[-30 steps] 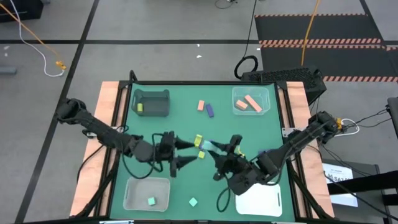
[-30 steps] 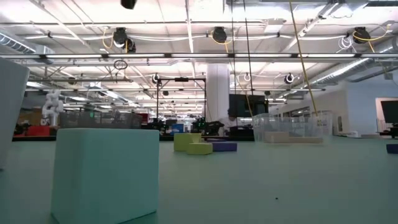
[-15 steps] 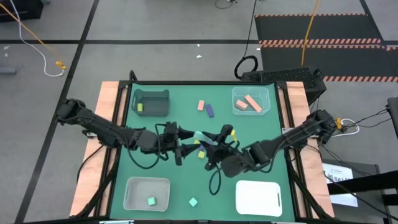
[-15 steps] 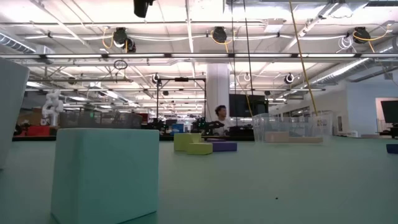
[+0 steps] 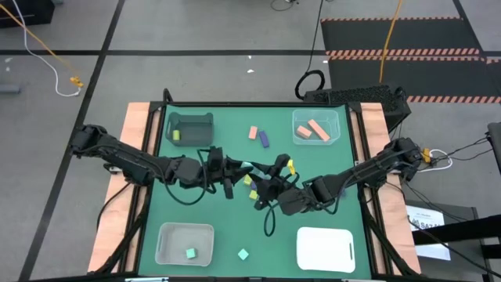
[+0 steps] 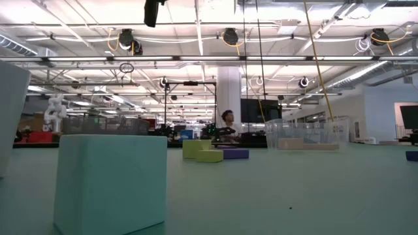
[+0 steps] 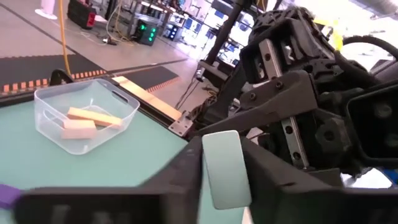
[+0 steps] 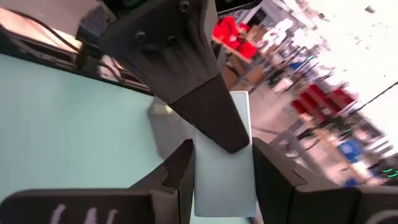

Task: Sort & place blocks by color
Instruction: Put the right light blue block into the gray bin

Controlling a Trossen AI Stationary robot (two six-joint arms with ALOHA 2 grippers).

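Observation:
A mint teal bar (image 5: 247, 168) hangs above the table's middle between my two grippers. My left gripper (image 5: 235, 172) reaches it from the table's left and is shut on it. My right gripper (image 5: 262, 178) reaches it from the right and is shut on it too. Yellow-green blocks (image 5: 250, 181) lie on the mat under them. A pink block (image 5: 253, 133) and a purple block (image 5: 264, 139) lie farther back. A teal cube (image 5: 243, 254) lies by the near edge and fills the low view's left (image 6: 111, 183). My left gripper pinches the teal bar (image 7: 225, 168) between its two fingers, one on each long side, coming from the table's left. The bar is clear of the table. My right gripper's body stands right behind it. My right gripper pinches the same bar's long sides (image 8: 224, 177) between its two fingers, coming from the table's right. One finger (image 8: 186, 68) of my left gripper lies over the bar's far end. The bar is lifted clear.
A grey bin (image 5: 190, 119) at the far left holds a yellow-green block (image 5: 177, 135). A clear bin (image 5: 316, 116) at the far right holds pink bars. A light grey bin (image 5: 185, 232) at the near left holds a teal block (image 5: 189, 253). A flat white board lies near right.
My right gripper has carried the teal bar toward the table's far left, to my left gripper. My left gripper has moved toward the far edge and right, and its wide-open fingers have shut on the bar.

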